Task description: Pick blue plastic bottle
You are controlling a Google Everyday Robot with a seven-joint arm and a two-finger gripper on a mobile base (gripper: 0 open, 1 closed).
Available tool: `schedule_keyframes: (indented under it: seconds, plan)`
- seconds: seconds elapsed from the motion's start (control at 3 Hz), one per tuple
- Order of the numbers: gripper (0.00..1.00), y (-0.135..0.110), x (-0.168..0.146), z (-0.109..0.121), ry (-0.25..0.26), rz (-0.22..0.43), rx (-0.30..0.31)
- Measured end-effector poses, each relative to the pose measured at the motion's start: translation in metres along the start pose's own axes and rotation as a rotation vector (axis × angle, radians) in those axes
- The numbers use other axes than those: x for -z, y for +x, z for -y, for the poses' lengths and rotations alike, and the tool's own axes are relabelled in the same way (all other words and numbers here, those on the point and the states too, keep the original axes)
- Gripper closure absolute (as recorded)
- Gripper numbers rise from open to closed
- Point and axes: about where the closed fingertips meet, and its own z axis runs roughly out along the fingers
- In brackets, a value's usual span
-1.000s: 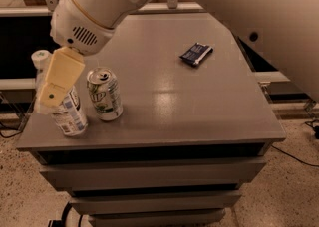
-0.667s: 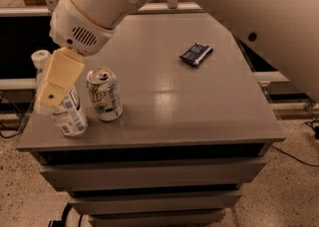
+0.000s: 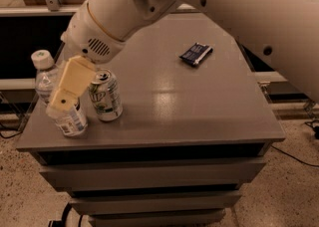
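The blue plastic bottle (image 3: 46,80) stands at the table's front left corner. It is clear, with a white cap and a printed label, and it leans a little. My gripper (image 3: 67,89) is at the bottle, with its beige part lying across the bottle's middle and hiding it. A green-and-white soda can (image 3: 105,95) stands upright just right of the bottle, close to the gripper. The big white arm reaches in from the upper right.
The grey table (image 3: 174,116) has its front edge just under the bottle and its left edge beside it. A dark blue packet (image 3: 196,54) lies at the back right. Drawers sit under the top, and cables lie on the floor.
The gripper has edged slightly right and down along the bottle. The bottle, the can and the packet have not moved.
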Motion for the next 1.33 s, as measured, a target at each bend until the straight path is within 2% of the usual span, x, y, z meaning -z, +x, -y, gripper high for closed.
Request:
schedule_keyframes:
  seconds: [0.33, 0.67, 1.0, 1.33]
  plan:
    - [0.00, 0.010, -0.008, 0.009, 0.023, 0.057, 0.002]
    - [0.00, 0.013, -0.016, 0.017, 0.039, 0.161, 0.003]
    - [0.00, 0.001, -0.019, 0.020, 0.031, 0.265, 0.028]
    - [0.00, -0.016, -0.017, 0.020, 0.011, 0.327, 0.068]
